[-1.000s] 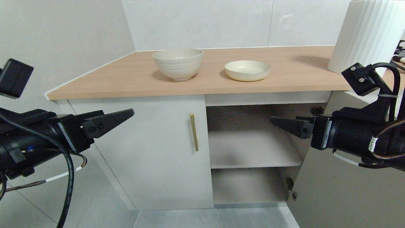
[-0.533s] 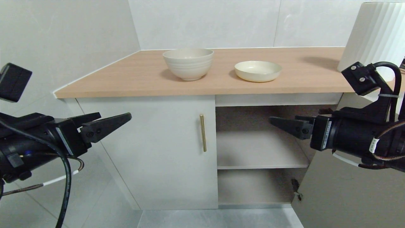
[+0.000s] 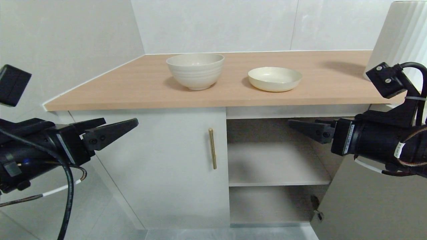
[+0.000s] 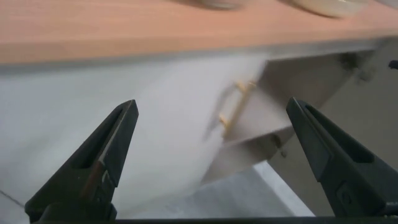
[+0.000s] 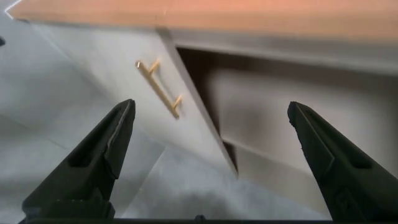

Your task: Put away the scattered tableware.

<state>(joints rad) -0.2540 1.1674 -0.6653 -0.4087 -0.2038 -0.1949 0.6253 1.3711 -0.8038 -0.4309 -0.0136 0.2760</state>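
A deep cream bowl [image 3: 195,70] and a shallow cream dish [image 3: 274,78] stand side by side on the wooden countertop [image 3: 133,90], the bowl to the left. My left gripper [image 3: 118,122] hangs open and empty in front of the shut left cabinet door, below the counter's edge. In the left wrist view its fingers [image 4: 211,104] frame that door and the gold handle [image 4: 233,112]. My right gripper [image 3: 302,124] is open and empty at the mouth of the open right compartment. Its fingers [image 5: 210,104] spread wide before the handle [image 5: 160,87] and the dark opening.
The open compartment holds a bare middle shelf [image 3: 277,173] and a bottom shelf [image 3: 270,206]. Its door [image 3: 367,206] swings out at the right. A tall white ribbed object [image 3: 400,36] stands at the counter's right end. Tiled walls close the left side and back.
The head view has shifted, so the cabinet and counter sit lower and slightly differently in the picture. Both grippers keep their open pose; bowl and dish stay in place.
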